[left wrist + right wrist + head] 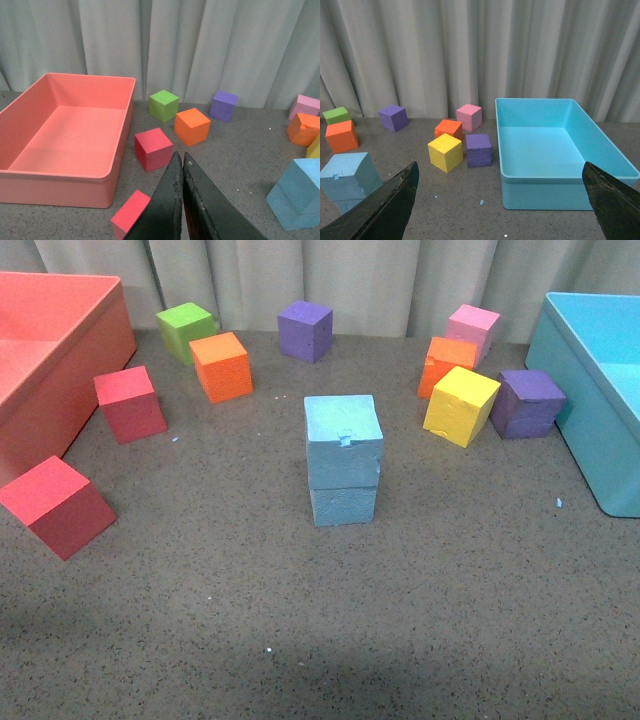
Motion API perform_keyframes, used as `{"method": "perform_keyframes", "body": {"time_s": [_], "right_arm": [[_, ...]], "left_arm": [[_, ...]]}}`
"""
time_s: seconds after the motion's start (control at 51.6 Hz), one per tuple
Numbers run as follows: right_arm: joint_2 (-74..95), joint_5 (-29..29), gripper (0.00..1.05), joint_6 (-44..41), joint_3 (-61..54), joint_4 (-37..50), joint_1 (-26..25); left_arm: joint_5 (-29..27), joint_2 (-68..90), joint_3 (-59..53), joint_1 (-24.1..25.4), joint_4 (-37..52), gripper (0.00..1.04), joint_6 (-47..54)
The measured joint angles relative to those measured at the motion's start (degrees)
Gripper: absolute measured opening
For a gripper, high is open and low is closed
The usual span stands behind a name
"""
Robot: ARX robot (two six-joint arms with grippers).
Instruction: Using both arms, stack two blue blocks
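The two blue blocks stand stacked in the middle of the table, the upper one with a small nick on its front top edge, squarely on the lower one. No arm shows in the front view. In the left wrist view my left gripper is shut with nothing in it, well away from the stack. The right wrist view has my right gripper wide open and empty, with the stack beyond one finger.
A coral bin stands at the left and a turquoise bin at the right. Two red cubes, two orange, two purple, a green, a pink and a yellow cube ring the stack.
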Motion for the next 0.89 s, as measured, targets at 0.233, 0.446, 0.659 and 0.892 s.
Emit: {"method": "perform_keyframes", "body": {"time_s": [0.233,0.446,0.659,0.892], "right_arm": [[0.0,0.0,0.95,0.0,0.0,0.0,0.0],[0.0,0.0,0.95,0.0,0.0,0.0,0.0],[0.0,0.0,0.95,0.0,0.0,0.0,0.0],[0.0,0.0,0.95,0.0,0.0,0.0,0.0]], "left_arm": [[4.6,-11.8,-1.7,4.7,-9.7,0.04,0.0],[4.6,-21.2,-1.7,4.7,-18.1,0.04,0.0],[4.6,-29.1,-1.8,4.7,-25.5,0.04,0.0],[4.6,-36.9,-1.8,4.7,-33.0,0.04,0.0]]}}
